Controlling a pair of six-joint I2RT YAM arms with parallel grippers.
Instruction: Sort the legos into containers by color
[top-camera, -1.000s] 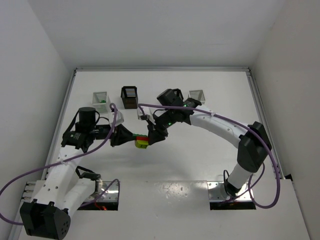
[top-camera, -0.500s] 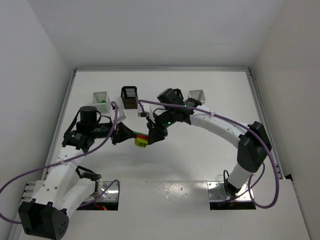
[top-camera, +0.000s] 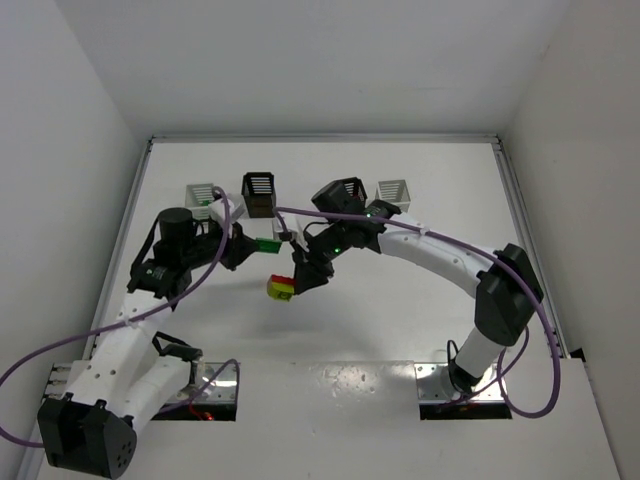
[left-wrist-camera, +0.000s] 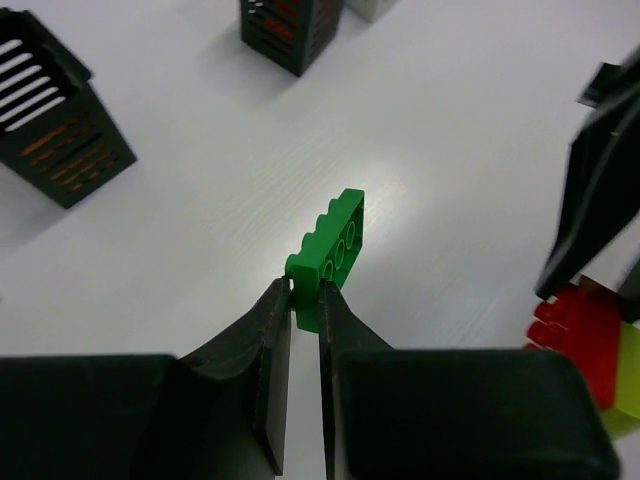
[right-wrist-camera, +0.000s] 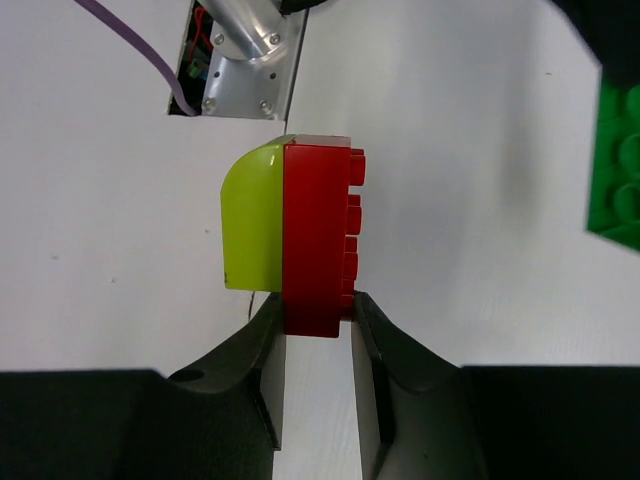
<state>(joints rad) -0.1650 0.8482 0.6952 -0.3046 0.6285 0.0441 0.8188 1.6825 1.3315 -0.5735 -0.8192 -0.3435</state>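
Legos up on both sides. Green brick (left-wrist-camera: 328, 262) pinched by one end in the left gripper (left-wrist-camera: 305, 300), clamped tight, held over bare table (left-wrist-camera: 200, 220) near the middle and off the surface by the look of it. Right gripper (right-wrist-camera: 315, 310) closed on a red brick (right-wrist-camera: 318, 240) with a yellow-green brick (right-wrist-camera: 253, 215) stuck flat against it, just beside the green one but apart.

Looks like delivery time for the green. Thin grip there, only the brick's end between the pads, so carry slow and level, no wrist flicks. Aim for the white bin (top-camera: 200, 190) at the far left: possibly a hint of green inside, too small to swear by. Steer wide of the black bin (left-wrist-camera: 55, 120) with orange-brown behind its slats, and of the other black bin (left-wrist-camera: 285, 30) showing red. Centre over the opening, come down low, then release. Keep the right side parked out of the path.
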